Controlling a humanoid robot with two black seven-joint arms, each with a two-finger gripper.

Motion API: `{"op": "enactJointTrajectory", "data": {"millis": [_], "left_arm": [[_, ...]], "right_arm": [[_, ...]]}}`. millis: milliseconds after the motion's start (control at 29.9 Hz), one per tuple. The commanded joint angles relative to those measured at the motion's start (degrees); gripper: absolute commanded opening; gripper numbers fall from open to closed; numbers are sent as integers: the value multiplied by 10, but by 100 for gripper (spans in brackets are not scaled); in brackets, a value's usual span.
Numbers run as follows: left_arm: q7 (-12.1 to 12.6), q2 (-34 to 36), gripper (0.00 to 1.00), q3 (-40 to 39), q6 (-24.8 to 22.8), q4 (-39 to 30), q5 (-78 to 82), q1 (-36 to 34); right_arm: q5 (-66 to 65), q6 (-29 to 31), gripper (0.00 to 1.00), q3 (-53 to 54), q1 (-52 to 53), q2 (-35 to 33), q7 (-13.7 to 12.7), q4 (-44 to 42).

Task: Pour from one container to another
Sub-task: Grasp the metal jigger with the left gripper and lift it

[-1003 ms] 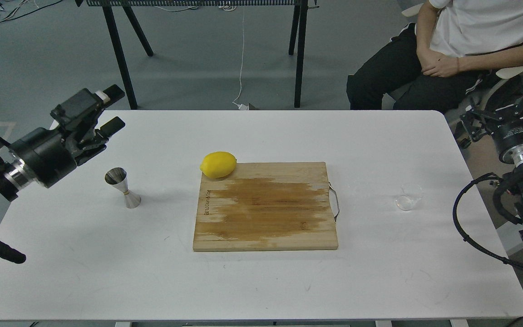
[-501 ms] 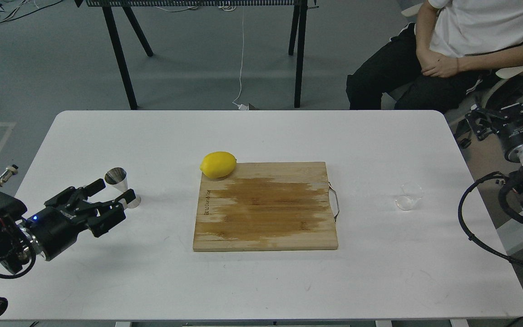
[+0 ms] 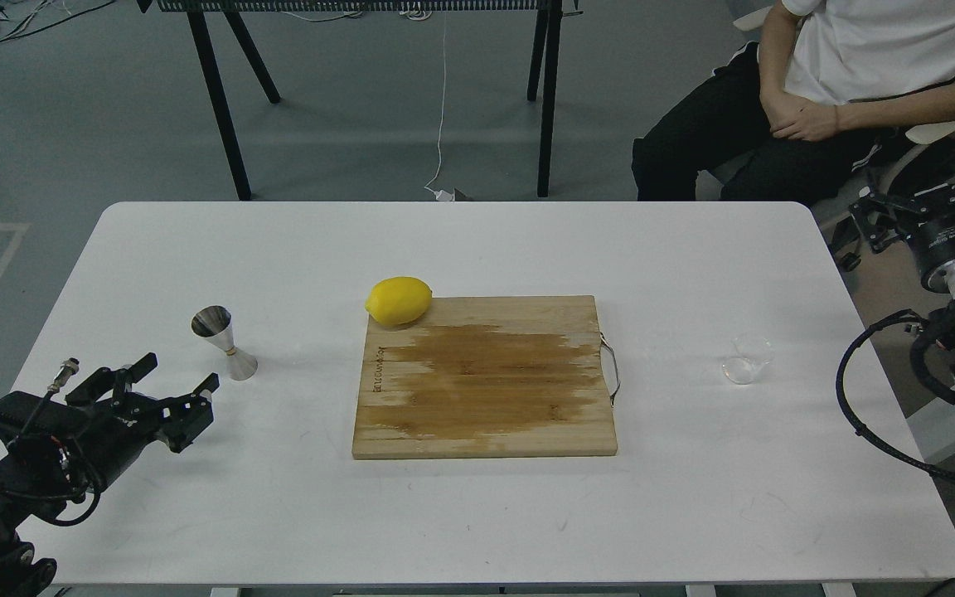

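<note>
A white worktop (image 3: 477, 514) fills most of the view, with a seated person (image 3: 826, 91) in a white shirt and dark trousers beyond its far right corner. In the middle of the worktop lies a wooden cutting board (image 3: 484, 377), darker across its centre, with a wire handle on its right edge. A yellow lemon (image 3: 399, 300) rests at the board's far left corner, overlapping its edge. The left gripper (image 3: 169, 390) hovers low over the near left part of the worktop, its jaws spread apart and holding nothing. The right gripper (image 3: 917, 211) sits off the worktop's far right edge, seen dark and end-on, so I cannot tell how its jaws stand. The steel jigger (image 3: 223, 341) stands upright left of the board, just beyond the left gripper and apart from it. The clear glass cup (image 3: 748, 359) stands on the right side of the worktop, well apart from the jigger, with the board between them.
</note>
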Motion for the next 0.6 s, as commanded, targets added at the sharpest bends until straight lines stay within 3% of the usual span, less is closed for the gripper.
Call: {"op": "enactJointTrajectory", "data": {"millis": [0,334,568], "left_arm": [[0,-23,82,8,1,40,0,-27],[5,-45,72,29,-1,54,-3,-49],[-1,-84,68,31,-1,117,1,-82]], "right_arm": [[0,0,100,-1,5,0,0,0],[0,0,100,5,19,0,1,0],[0,0,100,2,19,1,1,0]]}}
